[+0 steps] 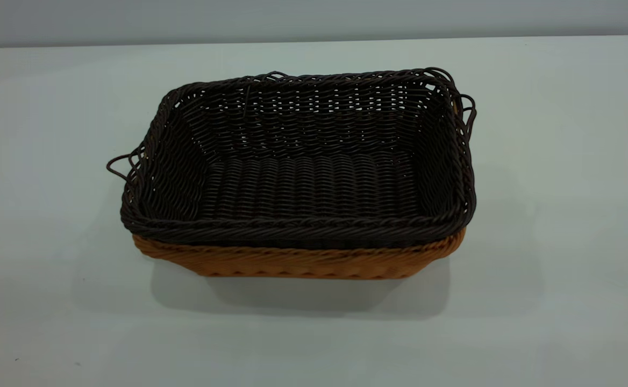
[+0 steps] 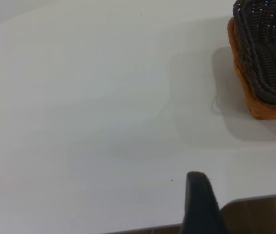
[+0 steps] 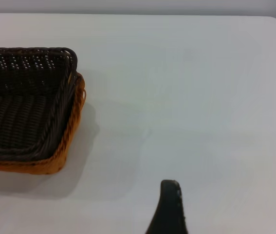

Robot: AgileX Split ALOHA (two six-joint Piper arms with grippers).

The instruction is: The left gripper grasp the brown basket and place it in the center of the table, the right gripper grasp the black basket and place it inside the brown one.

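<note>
The black basket (image 1: 303,166) sits nested inside the brown basket (image 1: 298,260) in the middle of the table (image 1: 561,215). Only the brown basket's front wall and rim show below the black rim. Neither gripper shows in the exterior view. In the left wrist view a black tip of my left gripper (image 2: 198,195) hovers over bare table near the table's edge, well apart from the nested baskets (image 2: 266,58). In the right wrist view a black tip of my right gripper (image 3: 169,204) is over bare table, apart from the baskets (image 3: 26,112). Neither holds anything.
The black basket's thin loop handles (image 1: 118,164) stick out at both ends. The table's edge and a brown floor (image 2: 259,217) show in the left wrist view. White tabletop surrounds the baskets on all sides.
</note>
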